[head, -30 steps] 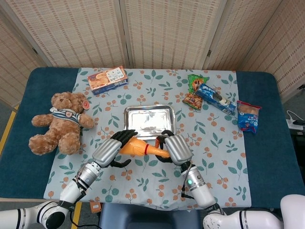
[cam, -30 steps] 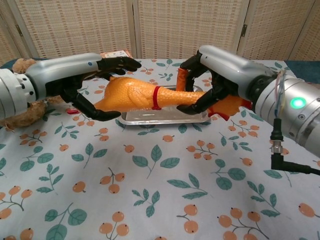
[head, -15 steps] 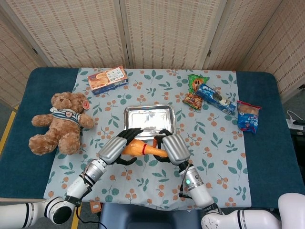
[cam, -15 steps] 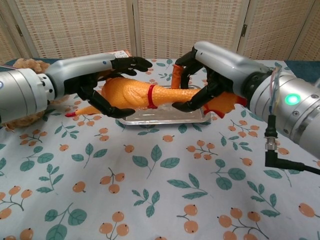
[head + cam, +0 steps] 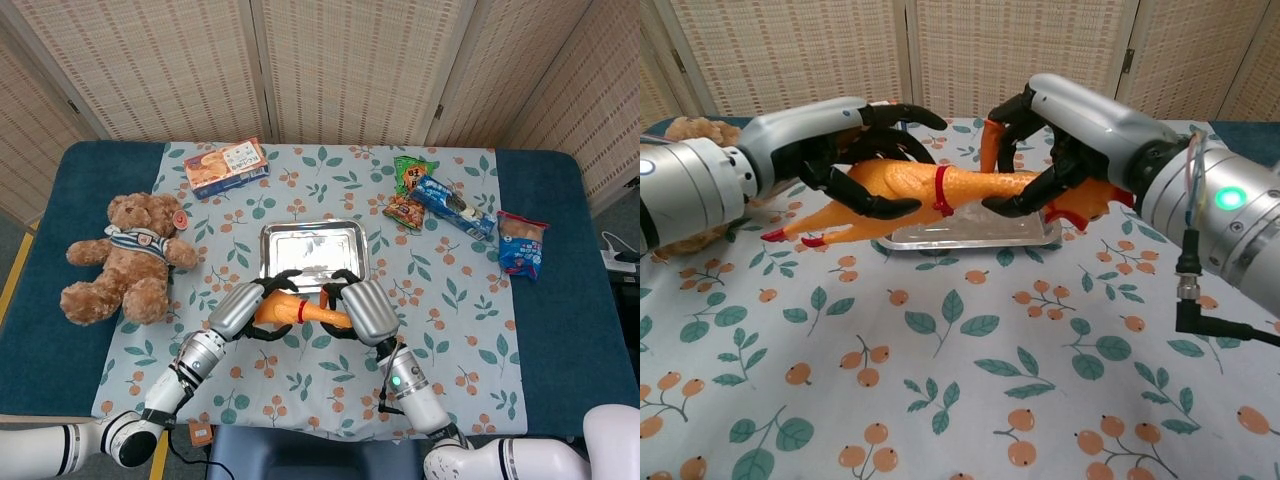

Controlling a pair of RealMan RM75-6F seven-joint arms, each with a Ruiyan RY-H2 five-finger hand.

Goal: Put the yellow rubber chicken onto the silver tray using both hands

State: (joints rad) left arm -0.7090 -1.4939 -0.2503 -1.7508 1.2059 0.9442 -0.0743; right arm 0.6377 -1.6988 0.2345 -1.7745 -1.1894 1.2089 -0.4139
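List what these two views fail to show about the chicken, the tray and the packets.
- Rubber chicken: head view, both ends covered by the left hand and right hand.
- Silver tray: chest view, floor hidden behind the chicken; whether the chicken touches it cannot be told.
- Snack packets: head view, print too small to read; absent from chest view.
- Teddy bear: chest view, mostly behind the left arm.

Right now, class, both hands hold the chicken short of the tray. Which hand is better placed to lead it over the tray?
Probably the right hand: it grips the rubber chicken at the neck end, just short of the silver tray. The left hand holds the body end out past the tray's left side.
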